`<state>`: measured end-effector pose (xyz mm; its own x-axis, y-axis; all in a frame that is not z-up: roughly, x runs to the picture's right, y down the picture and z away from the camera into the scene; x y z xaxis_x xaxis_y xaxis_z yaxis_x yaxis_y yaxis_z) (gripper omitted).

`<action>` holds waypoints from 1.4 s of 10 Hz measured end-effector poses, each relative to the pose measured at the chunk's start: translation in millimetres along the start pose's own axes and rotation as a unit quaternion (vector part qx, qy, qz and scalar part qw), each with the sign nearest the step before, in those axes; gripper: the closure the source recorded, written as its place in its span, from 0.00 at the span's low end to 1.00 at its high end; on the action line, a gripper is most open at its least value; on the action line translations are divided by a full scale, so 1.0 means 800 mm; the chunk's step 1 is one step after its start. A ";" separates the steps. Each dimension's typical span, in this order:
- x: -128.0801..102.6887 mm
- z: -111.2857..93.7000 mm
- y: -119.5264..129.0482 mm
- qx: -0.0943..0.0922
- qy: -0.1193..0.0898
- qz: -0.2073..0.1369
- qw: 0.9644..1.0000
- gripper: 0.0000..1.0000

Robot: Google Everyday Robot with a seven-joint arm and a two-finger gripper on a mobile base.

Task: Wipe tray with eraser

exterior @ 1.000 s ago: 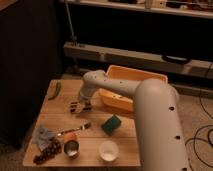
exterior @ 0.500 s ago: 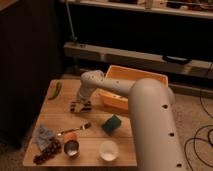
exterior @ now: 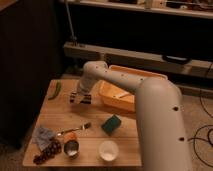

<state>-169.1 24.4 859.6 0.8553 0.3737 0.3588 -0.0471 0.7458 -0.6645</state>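
Observation:
The orange-yellow tray (exterior: 107,96) stands on the right rear part of the wooden table (exterior: 95,137), with a pale strip lying inside it. Just left of the tray, my gripper (exterior: 80,98) is above the table surface at the end of the white arm. It is shut on the eraser (exterior: 82,100), a small dark-and-light striped block that is mostly hidden by the fingers. The eraser is held above the table, outside the tray.
A green square sponge (exterior: 112,123) lies in front of the tray. Along the near edge sit a white bowl (exterior: 108,150), a metal cup (exterior: 71,147), dark grapes (exterior: 45,152) and a grey cloth (exterior: 44,134). A green vegetable (exterior: 56,90) lies at the far left.
The gripper has risen left of the tray and its fingers have closed on the eraser. Nothing else on the table has moved.

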 end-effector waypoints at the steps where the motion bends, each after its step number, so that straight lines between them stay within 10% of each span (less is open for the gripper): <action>1: -0.012 -0.033 -0.011 0.009 -0.001 0.001 1.000 0.91; 8: 0.058 -0.205 -0.092 0.091 -0.025 0.086 0.992 0.91; 14: 0.169 -0.199 -0.072 0.125 0.082 0.152 0.977 0.91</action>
<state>31.5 -55.2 842.1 0.8523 0.5210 0.0464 -0.4190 0.7331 -0.5357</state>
